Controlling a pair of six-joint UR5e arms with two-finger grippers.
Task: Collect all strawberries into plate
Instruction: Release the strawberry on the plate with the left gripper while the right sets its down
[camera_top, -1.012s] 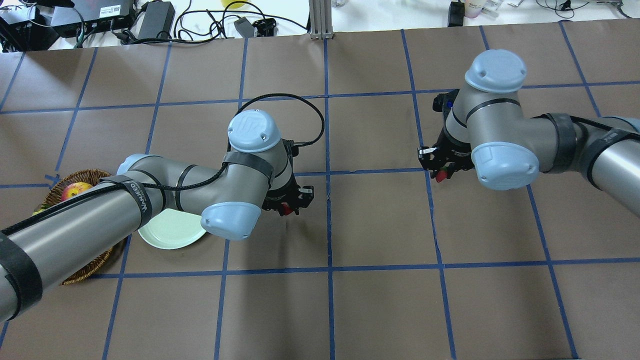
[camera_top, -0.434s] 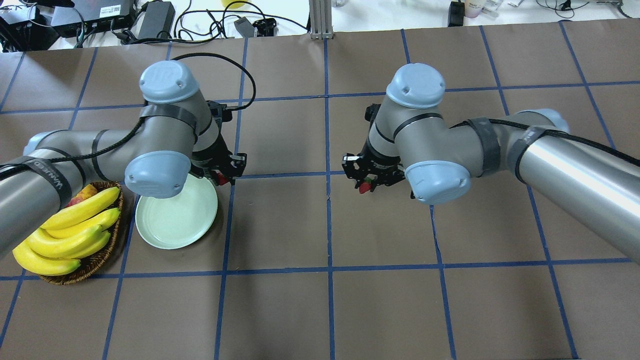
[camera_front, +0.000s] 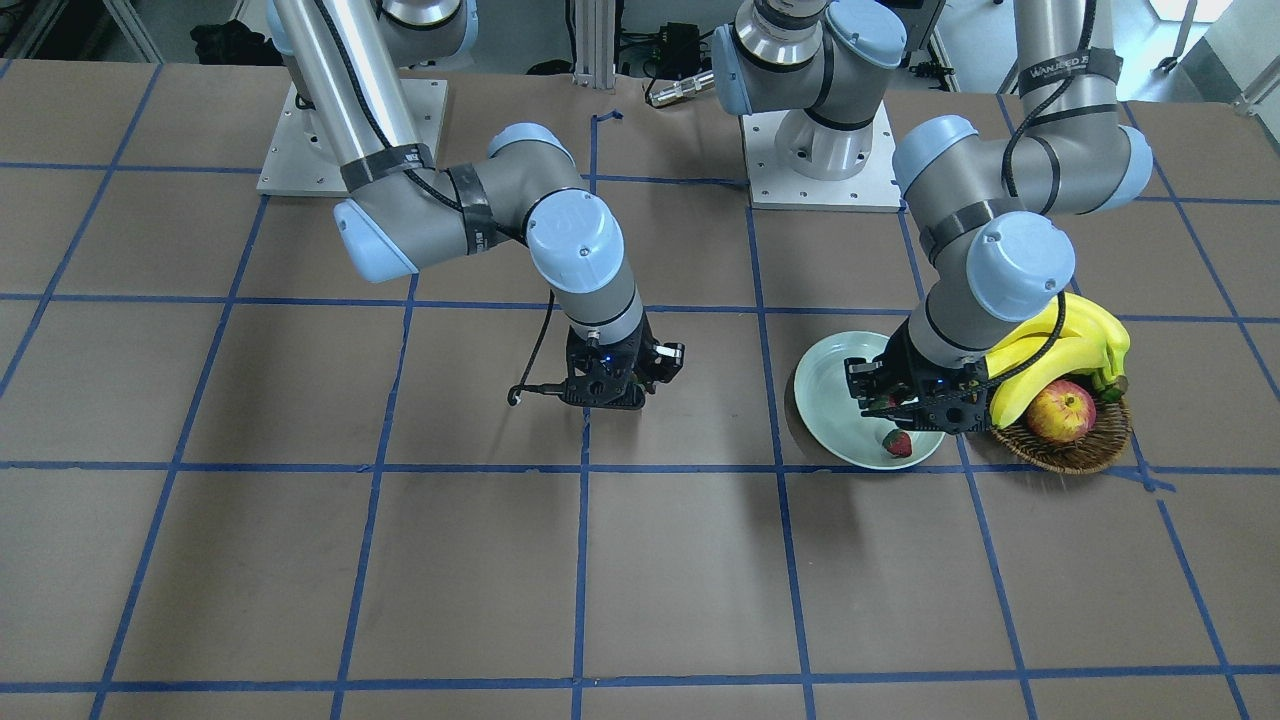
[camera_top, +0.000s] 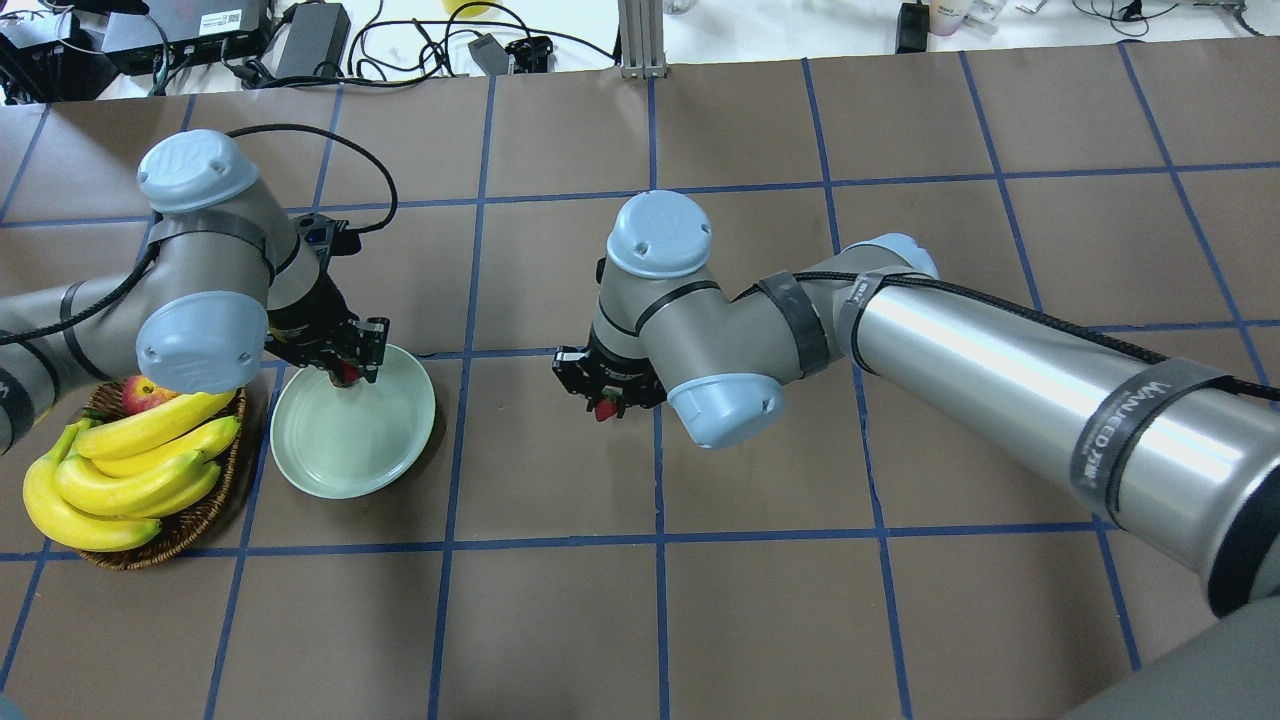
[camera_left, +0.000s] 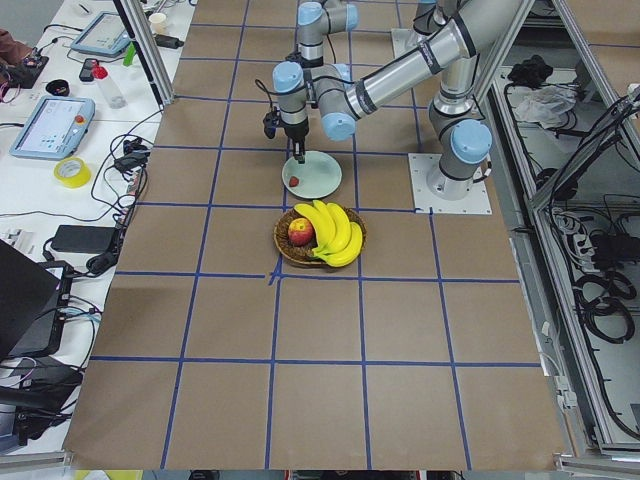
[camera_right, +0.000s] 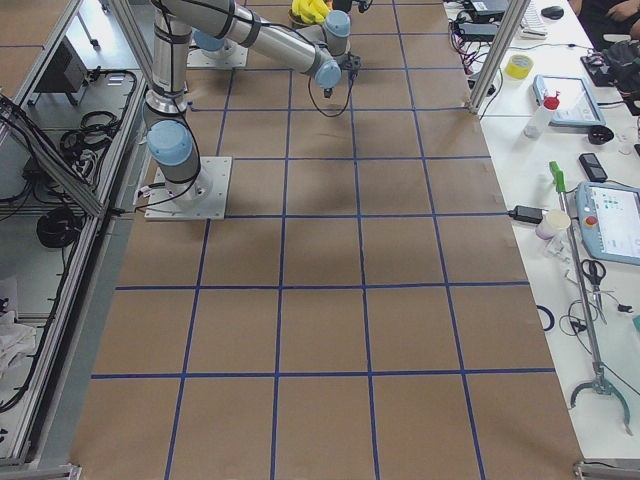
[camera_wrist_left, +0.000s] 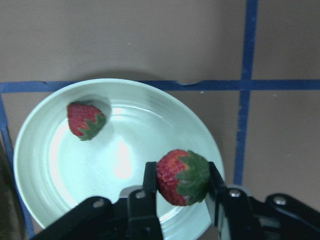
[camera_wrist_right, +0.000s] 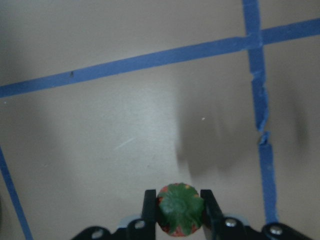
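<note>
Mint-white plate (camera_top: 350, 445) on the left of the table: one berry in it, two more held in the grippers.
One loose strawberry (camera_wrist_left: 85, 120) lies inside the plate, close to its rim. Above the plate's edge hangs the left gripper (camera_top: 346, 372), its fingers clamped on a second strawberry (camera_wrist_left: 182, 176). Off to the right, well apart and over bare brown table (camera_top: 760, 620), the right gripper (camera_top: 605, 402) pinches a third strawberry (camera_wrist_right: 180, 209), green cap up. Just left of the plate sits a wicker basket (camera_top: 190, 525) holding bananas (camera_top: 130, 470) and a red-yellow apple (camera_top: 142, 393).
</note>
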